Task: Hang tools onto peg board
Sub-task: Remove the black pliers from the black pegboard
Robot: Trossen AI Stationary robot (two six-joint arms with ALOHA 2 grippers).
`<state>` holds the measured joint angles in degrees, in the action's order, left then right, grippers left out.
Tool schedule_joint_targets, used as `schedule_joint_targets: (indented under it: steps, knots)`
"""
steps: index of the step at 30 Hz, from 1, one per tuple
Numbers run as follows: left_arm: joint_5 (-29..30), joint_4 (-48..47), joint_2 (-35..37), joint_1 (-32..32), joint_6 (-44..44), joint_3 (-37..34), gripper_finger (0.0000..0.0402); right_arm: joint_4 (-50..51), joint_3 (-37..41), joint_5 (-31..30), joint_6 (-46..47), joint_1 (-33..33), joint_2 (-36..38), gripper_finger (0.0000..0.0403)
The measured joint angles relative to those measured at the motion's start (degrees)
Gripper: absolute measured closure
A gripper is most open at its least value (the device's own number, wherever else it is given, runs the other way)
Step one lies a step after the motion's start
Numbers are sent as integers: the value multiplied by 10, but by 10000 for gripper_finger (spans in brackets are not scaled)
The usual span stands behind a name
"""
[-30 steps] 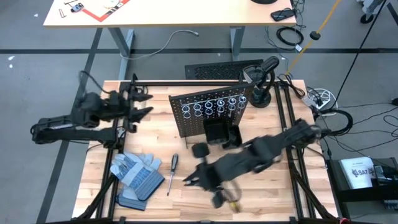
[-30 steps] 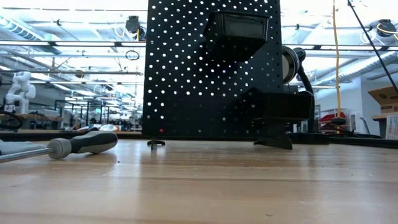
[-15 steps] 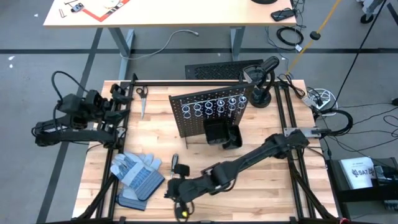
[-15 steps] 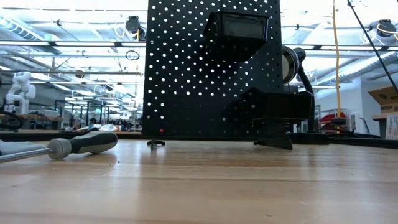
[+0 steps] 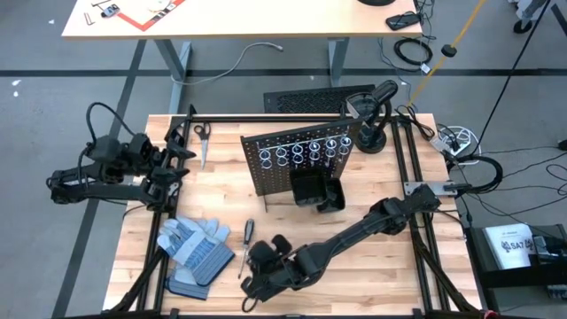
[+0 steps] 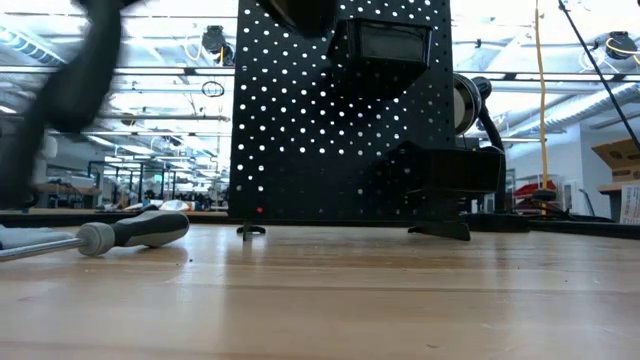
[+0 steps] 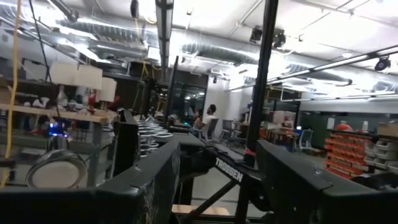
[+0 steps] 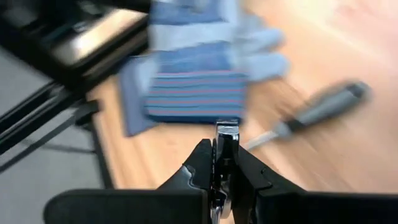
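Your right pincer (image 8: pixel 222 163), clenched on a small silver wrench (image 8: pixel 226 134), hovers near the dark-handled screwdriver (image 5: pixel 246 237); lower it to the table, then let go. Left pincer (image 5: pixel 174 161) waits released, far left.

Upright black peg board (image 5: pixel 297 159) stands mid-table; dark-handled screwdriver (image 5: pixel 245 241) lies before it.

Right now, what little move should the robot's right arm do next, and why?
Probably lower and release what it holds. The right gripper is shut on a small silver wrench, low over the table's near side by the work gloves and the screwdriver, far from the board's silver ring holders. The left gripper waits open at the table's left edge.
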<state>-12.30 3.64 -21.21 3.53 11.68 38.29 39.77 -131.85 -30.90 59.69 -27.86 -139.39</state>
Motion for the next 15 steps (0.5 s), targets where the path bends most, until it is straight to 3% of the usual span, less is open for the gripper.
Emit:
schedule_joint_targets:
  steps: [7,15]
  knots:
    - [-8,-1,0,-6,0,0,181,89,24,-5,162,2,-1,387]
    - [-23,-1,0,-6,1,0,181,34,73,8,217,12,0,372]
